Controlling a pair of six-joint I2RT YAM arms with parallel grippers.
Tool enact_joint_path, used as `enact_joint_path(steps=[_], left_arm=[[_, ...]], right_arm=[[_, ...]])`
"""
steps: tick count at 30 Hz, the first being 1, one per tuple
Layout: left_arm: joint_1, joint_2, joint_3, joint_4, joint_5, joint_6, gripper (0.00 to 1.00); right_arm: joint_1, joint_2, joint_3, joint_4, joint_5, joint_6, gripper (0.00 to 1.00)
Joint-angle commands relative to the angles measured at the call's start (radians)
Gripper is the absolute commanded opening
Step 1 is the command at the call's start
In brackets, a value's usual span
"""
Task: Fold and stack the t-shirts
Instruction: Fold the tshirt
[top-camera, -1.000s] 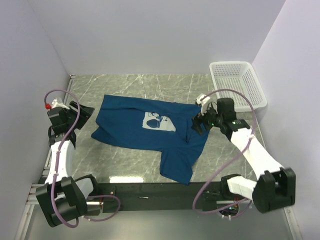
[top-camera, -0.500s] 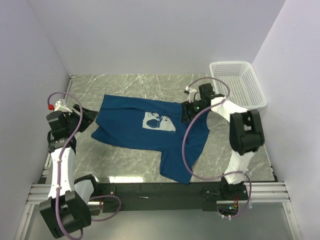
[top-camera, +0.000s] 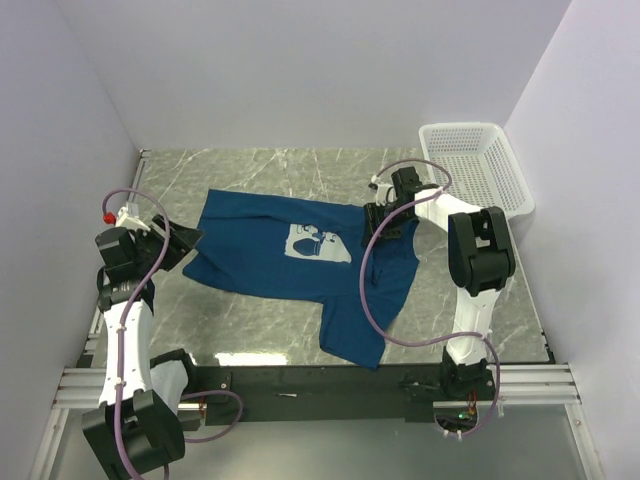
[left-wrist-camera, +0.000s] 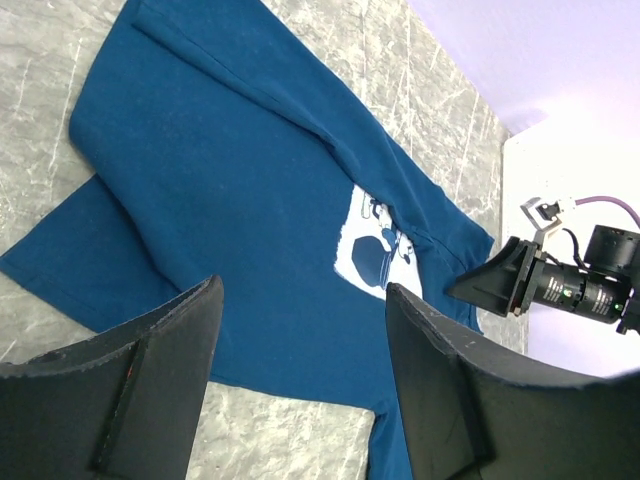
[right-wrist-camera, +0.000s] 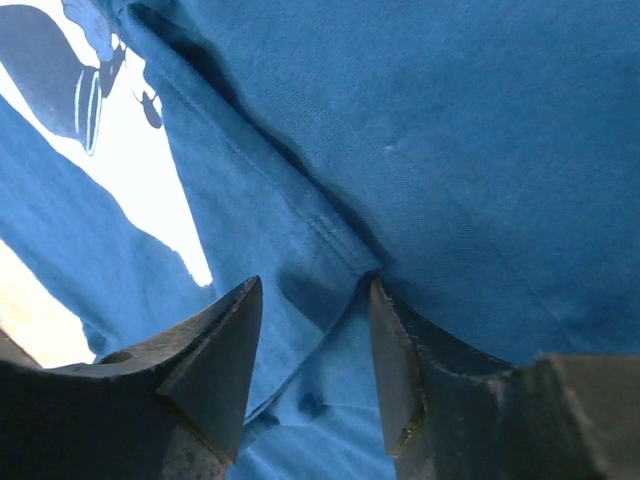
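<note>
One dark blue t-shirt (top-camera: 280, 262) lies spread on the marble table, print (top-camera: 320, 243) facing up, its lower right part hanging toward the near edge. My left gripper (top-camera: 185, 240) is open and empty, hovering just off the shirt's left edge; in the left wrist view (left-wrist-camera: 300, 380) the shirt (left-wrist-camera: 220, 190) lies ahead between its fingers. My right gripper (top-camera: 372, 222) is low over the shirt's upper right part. In the right wrist view (right-wrist-camera: 310, 350) its jaws are open, with the tips on either side of a raised fold of blue cloth (right-wrist-camera: 330, 250).
A white mesh basket (top-camera: 475, 165) stands at the back right corner. White walls close in the left, back and right. The black rail with the arm bases (top-camera: 300, 385) runs along the near edge.
My right arm has come down and a little left, bringing its gripper onto the shirt's upper right part. My left gripper has shifted a little right toward the shirt's left edge.
</note>
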Motion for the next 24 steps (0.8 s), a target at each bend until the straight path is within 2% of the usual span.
enact_joint_path(steps=[1, 13, 19, 22, 24], left_arm=[[0.004, -0.005, -0.006, 0.018, 0.027, 0.017, 0.71], [0.005, 0.001, -0.007, 0.026, 0.033, 0.015, 0.71], [0.005, 0.004, -0.009, 0.029, 0.035, 0.014, 0.71], [0.004, 0.007, -0.009, 0.027, 0.033, 0.014, 0.71], [0.004, 0.009, -0.009, 0.029, 0.031, 0.012, 0.71]], right_arm=[[0.01, 0.021, 0.029, -0.031, -0.038, 0.011, 0.52], [0.03, -0.115, -0.017, 0.01, -0.013, -0.024, 0.23], [0.126, -0.137, -0.039, -0.014, -0.059, -0.084, 0.01], [0.206, -0.141, -0.033, -0.074, -0.172, -0.165, 0.02], [0.255, -0.135, 0.001, -0.146, -0.243, -0.284, 0.17]])
